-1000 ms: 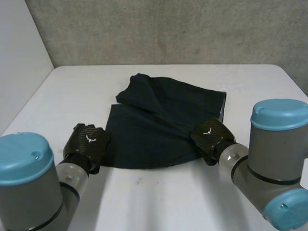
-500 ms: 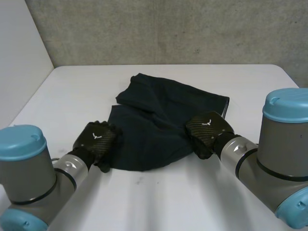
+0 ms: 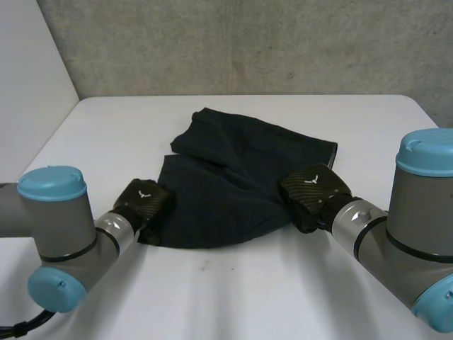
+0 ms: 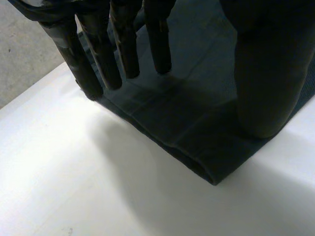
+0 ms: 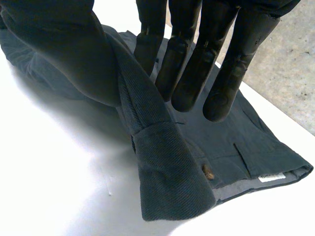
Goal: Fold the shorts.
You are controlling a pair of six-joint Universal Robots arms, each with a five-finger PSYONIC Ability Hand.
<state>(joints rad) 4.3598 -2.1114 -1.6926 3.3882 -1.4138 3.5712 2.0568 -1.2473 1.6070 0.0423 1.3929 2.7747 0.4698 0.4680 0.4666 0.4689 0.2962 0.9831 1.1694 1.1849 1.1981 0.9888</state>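
The dark shorts (image 3: 233, 173) lie spread on the white table (image 3: 248, 283), with one part folded over at the far left. My left hand (image 3: 144, 201) rests at their near left corner. In the left wrist view its fingers (image 4: 125, 44) are straight over the hem of the shorts (image 4: 197, 128), and the thumb presses flat on the cloth apart from them. My right hand (image 3: 311, 193) is at the near right edge. In the right wrist view a raised fold of the shorts' waistband (image 5: 167, 167) is pinched between the thumb and the fingers (image 5: 216, 64).
A grey concrete wall (image 3: 248, 42) stands behind the table, and a white panel (image 3: 28, 85) borders its left side. Bare table surface lies in front of the shorts and to both sides.
My left hand has moved from beside the near left corner onto the cloth, and its fingers have straightened. The right hand kept its pinch and shifted the waistband edge slightly.
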